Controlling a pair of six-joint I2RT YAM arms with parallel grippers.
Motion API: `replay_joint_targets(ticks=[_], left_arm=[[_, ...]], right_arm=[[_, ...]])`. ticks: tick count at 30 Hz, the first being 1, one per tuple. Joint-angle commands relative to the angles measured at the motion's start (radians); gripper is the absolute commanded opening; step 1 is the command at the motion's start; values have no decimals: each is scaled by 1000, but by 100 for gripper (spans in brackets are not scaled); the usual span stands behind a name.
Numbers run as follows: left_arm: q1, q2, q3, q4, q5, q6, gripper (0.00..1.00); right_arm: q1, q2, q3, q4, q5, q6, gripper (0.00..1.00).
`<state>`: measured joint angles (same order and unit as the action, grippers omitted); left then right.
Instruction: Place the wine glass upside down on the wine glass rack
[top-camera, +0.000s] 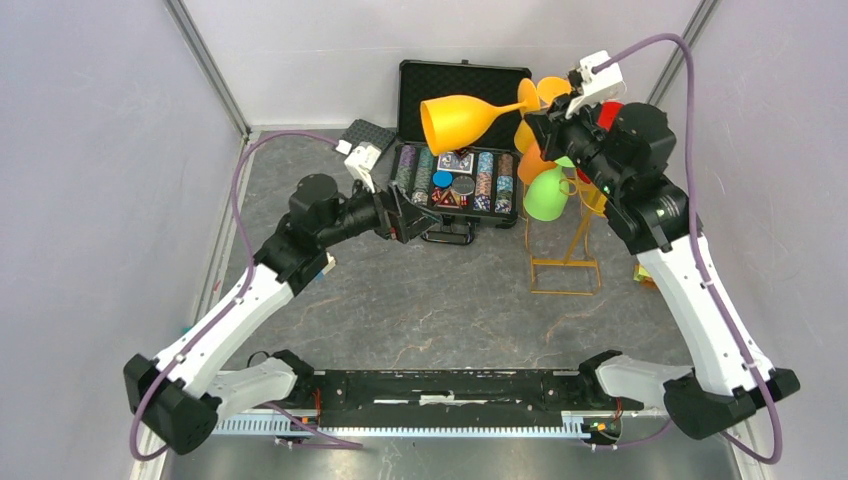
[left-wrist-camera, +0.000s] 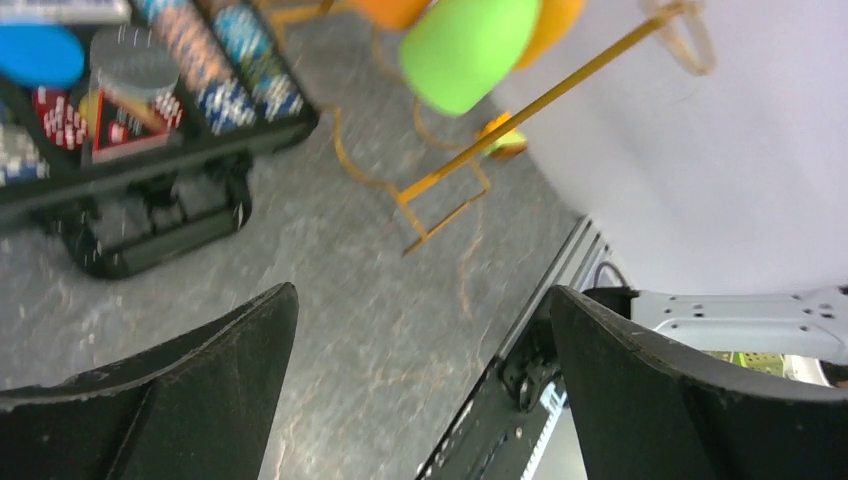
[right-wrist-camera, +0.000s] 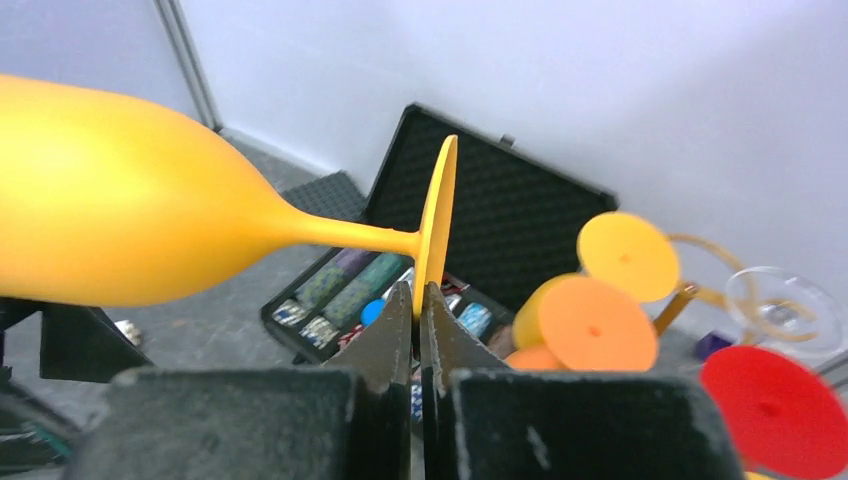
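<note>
A yellow-orange wine glass (top-camera: 458, 120) lies sideways in the air above the open case, bowl to the left. My right gripper (top-camera: 537, 110) is shut on the rim of its foot; in the right wrist view the thin foot disc (right-wrist-camera: 437, 215) stands edge-on between the pinched jaws of that gripper (right-wrist-camera: 419, 290), with the bowl (right-wrist-camera: 110, 200) at left. The gold wire wine glass rack (top-camera: 572, 240) stands just right of the case, below and beside the right gripper. My left gripper (top-camera: 425, 222) hangs open and empty by the case's front; the left wrist view of that gripper (left-wrist-camera: 422, 292) shows only table and part of a black rail between its fingers.
A black case of poker chips (top-camera: 460, 180) lies open at the back centre. The rack carries a green glass (top-camera: 545, 195), orange glasses (right-wrist-camera: 590, 325), a red one (right-wrist-camera: 770, 410) and a clear one (right-wrist-camera: 785, 305). Walls close in at the back and sides.
</note>
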<state>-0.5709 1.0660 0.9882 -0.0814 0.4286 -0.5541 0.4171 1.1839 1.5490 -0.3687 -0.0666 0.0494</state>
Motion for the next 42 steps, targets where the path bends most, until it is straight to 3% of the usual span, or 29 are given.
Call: replay_joint_targets(ticks=[1,7,15,22,33,39,42], left_arm=[[64,161,98,-199,104,-5,100],[141,365,245,-346,186,-54,100],[233,430,285,-302,238,-189,99],[261,462,343,-322,293,-249,96],[263,412,325,-336,269,-287,93],[263,396,307,-350,281,-312,92],[263,394,305,-364,308,-326,90]], right_arm=[[0,-103,-97,192,24,-198,0],[0,-154,-214,288,-77,-329,0],[2,-159,-280,289,-228,-385,0],[59,-154,-368,309,-233,-438,0],[307,-122,-476,288,-76,-741,0],[520,-115,-638,360,199,-1012,0],[600,-118,-733,477,326,-1127,0]])
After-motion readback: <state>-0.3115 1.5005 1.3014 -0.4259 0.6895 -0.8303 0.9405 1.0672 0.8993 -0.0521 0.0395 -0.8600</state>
